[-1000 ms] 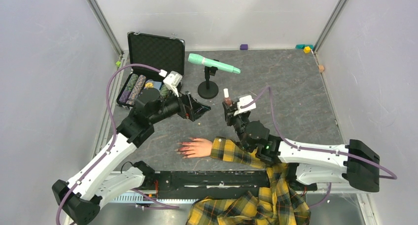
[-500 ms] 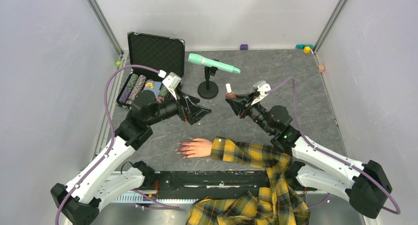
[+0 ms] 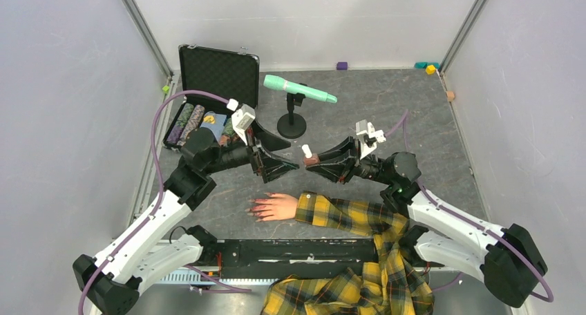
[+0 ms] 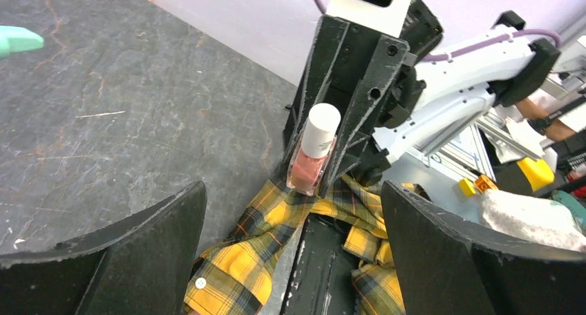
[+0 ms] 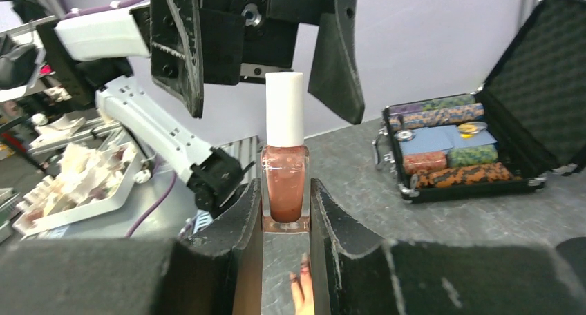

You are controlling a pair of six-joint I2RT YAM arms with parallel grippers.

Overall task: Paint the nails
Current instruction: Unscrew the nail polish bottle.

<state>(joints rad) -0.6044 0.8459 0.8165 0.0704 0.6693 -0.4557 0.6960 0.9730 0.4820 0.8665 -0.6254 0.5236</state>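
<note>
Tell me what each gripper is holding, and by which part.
Right gripper clamps the polish bottle by its glass body, white cap free. Left gripper is open, holding nothing.

Small glossy red-pink nails (image 3: 254, 208), tipping pale mannequin hand (image 3: 278, 206), lying flat on grey table (image 3: 387, 101)

Arm links: white shells (image 3: 148, 225), black joint housings (image 3: 197, 184).
Cables: lilac hose (image 3: 181, 92) along each arm.
Left tool (image 3: 294, 157), right tool (image 3: 312, 161): matte black, grainy wedge fingers.
Indicator: green light (image 3: 399, 188), right arm.
</note>
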